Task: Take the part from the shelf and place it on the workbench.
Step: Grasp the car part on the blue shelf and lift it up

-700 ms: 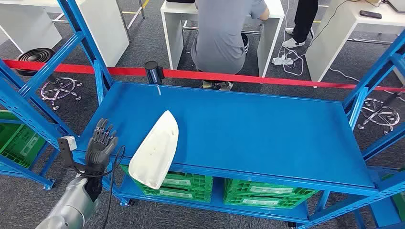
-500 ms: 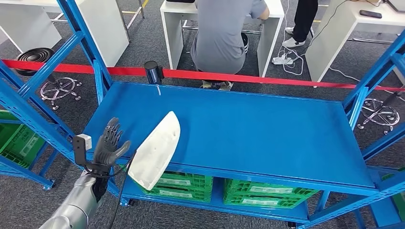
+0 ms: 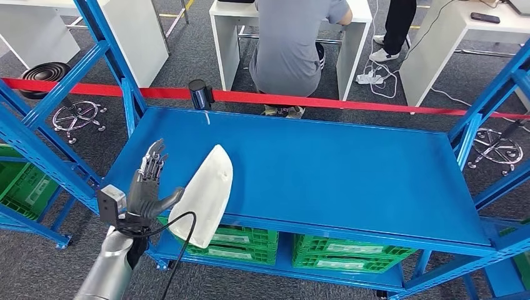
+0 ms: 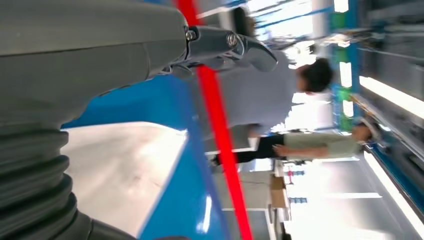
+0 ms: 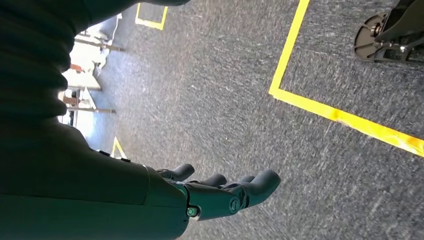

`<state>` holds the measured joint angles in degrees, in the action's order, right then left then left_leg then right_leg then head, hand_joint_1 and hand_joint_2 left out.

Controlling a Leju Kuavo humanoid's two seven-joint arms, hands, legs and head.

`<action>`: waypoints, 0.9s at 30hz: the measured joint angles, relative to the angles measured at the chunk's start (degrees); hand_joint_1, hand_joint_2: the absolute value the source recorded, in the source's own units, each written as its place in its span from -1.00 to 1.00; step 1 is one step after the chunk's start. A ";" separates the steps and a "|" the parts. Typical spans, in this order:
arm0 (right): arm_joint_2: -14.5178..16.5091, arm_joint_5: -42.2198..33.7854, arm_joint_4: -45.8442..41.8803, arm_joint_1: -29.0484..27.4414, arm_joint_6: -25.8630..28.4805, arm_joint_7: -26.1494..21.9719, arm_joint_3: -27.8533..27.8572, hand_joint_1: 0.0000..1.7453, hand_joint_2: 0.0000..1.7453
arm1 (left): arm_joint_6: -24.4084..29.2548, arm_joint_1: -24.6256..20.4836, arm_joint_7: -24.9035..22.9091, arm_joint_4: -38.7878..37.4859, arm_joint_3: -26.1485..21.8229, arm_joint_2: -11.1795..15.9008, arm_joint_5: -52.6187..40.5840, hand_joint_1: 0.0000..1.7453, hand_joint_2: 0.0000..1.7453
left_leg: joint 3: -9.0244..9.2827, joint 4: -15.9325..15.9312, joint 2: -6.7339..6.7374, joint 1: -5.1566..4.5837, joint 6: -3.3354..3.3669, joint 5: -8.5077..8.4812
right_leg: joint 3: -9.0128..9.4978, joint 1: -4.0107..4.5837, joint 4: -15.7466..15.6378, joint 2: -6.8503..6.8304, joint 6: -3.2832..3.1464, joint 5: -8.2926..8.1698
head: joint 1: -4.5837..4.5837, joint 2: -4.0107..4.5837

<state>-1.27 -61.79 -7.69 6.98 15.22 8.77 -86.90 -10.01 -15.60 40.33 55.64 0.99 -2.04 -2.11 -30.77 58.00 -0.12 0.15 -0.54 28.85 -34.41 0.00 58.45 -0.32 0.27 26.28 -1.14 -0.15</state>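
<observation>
A: White plastic part (image 3: 204,192) on the blue shelf (image 3: 325,169), overhanging its front edge, just beside the thumb.
B: Left hand (image 3: 147,187) fingers spread, empty. Likely light, stiff, slippery; grip the near overhanging end.

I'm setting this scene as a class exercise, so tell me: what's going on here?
A humanoid robot stands at a blue metal shelf, reaching for a white, teardrop-shaped plastic part that overhangs the shelf's front edge. Its left hand is open right beside the part, thumb towards it, not gripping. The right hand hangs over grey carpet, holding nothing. Behind a red barrier tape, a person in a grey shirt sits at a white desk.
</observation>
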 joint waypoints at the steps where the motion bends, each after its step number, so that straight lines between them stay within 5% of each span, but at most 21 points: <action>1: 0.00 -0.23 0.00 -0.01 0.03 0.02 0.00 -1.00 1.00 | 0.89 1.09 0.00 3.01 0.80 -0.02 -0.92 -1.00 1.00 | 0.00 0.00 0.00 0.00 0.01 0.01 | 0.00 0.00 0.00 0.00 0.00 0.00 | 0.00 0.00; 11: 0.00 -0.79 0.00 -0.05 -0.20 0.33 0.00 -1.00 1.00 | -1.79 11.27 -1.31 24.05 6.55 0.07 -4.96 -1.00 1.00 | -0.08 0.00 0.01 0.00 0.03 0.05 | -0.01 0.00 0.00 0.00 -0.02 0.03 | 0.00 0.00; 20: 0.00 -1.28 0.00 -0.04 -0.22 0.45 0.00 -1.00 1.00 | -4.93 16.87 -4.44 31.98 8.59 0.21 -8.36 -1.00 1.00 | -0.08 0.00 0.01 0.00 0.03 0.05 | 0.00 0.00 0.00 0.00 -0.01 0.04 | 0.01 0.00; 27: 0.02 -1.54 0.00 -0.04 -0.20 0.94 0.00 -1.00 1.00 | 0.44 20.87 -7.15 35.05 9.31 0.25 -19.05 -1.00 1.00 | -0.09 0.00 0.01 0.00 0.04 0.07 | 0.00 -0.01 0.00 -0.01 0.00 0.05 | 0.00 0.00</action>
<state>-1.25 -63.33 -7.69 6.94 15.02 9.71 -86.90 -9.57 5.27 33.18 90.68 10.30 -1.79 -21.16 -30.86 57.99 -0.11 0.15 -0.50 28.92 -34.41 0.00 58.45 -0.33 0.27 26.33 -1.14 -0.15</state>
